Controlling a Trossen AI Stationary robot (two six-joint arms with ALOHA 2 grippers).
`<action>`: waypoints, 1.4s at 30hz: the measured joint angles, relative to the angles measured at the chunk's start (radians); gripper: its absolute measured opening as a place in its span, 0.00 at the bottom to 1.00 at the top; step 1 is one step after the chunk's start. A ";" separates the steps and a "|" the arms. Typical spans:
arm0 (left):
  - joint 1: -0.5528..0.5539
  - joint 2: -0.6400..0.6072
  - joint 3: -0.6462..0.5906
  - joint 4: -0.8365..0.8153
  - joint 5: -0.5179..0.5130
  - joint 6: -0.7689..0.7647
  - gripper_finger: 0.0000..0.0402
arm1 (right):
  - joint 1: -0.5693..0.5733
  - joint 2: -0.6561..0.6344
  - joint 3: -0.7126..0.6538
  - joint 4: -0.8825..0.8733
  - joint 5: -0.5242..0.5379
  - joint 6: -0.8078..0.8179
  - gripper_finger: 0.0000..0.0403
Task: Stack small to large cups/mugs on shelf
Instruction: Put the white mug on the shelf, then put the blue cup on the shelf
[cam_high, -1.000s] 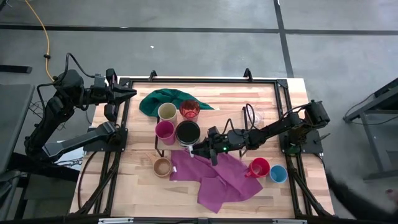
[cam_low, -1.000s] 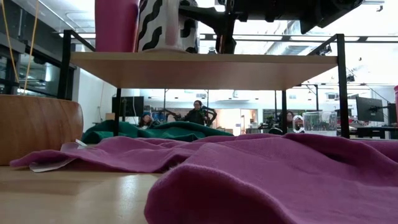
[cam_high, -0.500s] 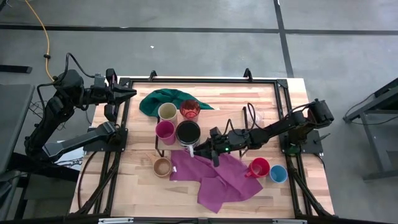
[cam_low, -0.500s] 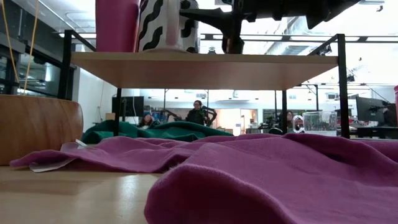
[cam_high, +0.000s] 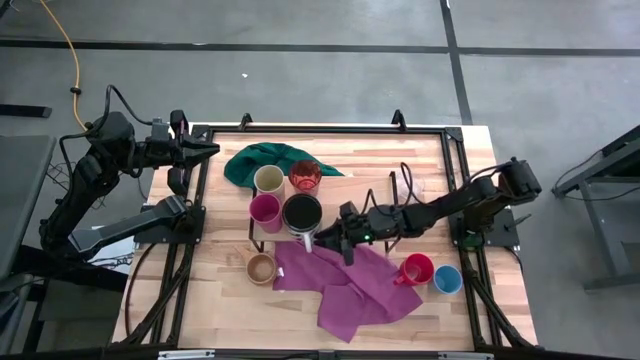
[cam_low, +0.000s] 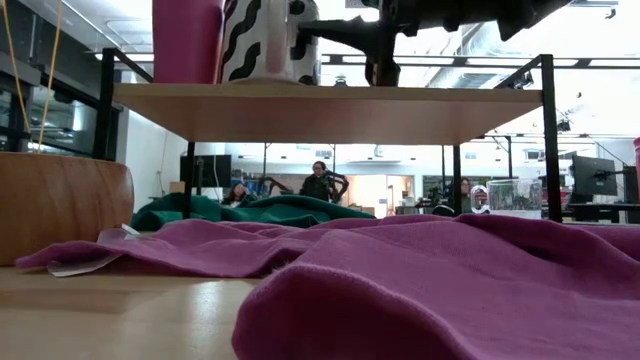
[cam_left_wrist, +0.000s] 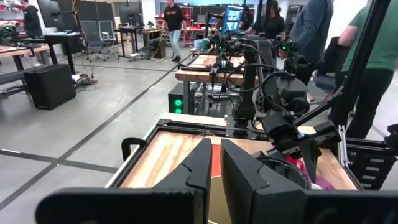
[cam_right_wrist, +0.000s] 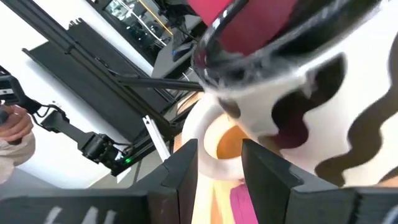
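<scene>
While the left gripper (cam_high: 208, 150) waits at the upper left of the high view, off the table's corner with its fingers (cam_left_wrist: 205, 165) nearly together and nothing between them, the right gripper (cam_high: 322, 241) reaches in from the right toward the middle of the frame. Its fingers (cam_right_wrist: 186, 165) stand spread to either side of the handle of the striped mug (cam_high: 302, 214), and whether they press on it I cannot tell. That mug stands on the shelf (cam_low: 330, 108) at the centre of the high view, with the magenta cup (cam_high: 265, 212) just left of it, the cream cup (cam_high: 268, 181) above the magenta one, and the translucent red cup (cam_high: 304, 177) above the mug. Below and left of the shelf sits the tan wooden cup (cam_high: 261, 269) on the tabletop (cam_high: 220, 290). At lower right, the red handled mug (cam_high: 416, 270) and the blue cup (cam_high: 447, 280) stand side by side, just right of the purple cloth (cam_high: 345, 290). A green cloth (cam_high: 255, 160) lies at upper centre, partly under the shelf.
</scene>
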 joint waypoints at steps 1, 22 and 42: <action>0.000 0.000 0.000 0.000 0.000 0.000 0.06 | 0.000 -0.008 0.000 -0.006 0.002 -0.005 0.28; 0.000 0.000 0.000 0.000 0.000 0.006 0.06 | -0.006 -0.190 0.003 -0.238 0.053 -0.044 0.28; 0.000 0.000 0.000 0.000 0.142 0.008 0.06 | 0.079 -0.889 0.005 -0.316 0.276 -0.311 0.28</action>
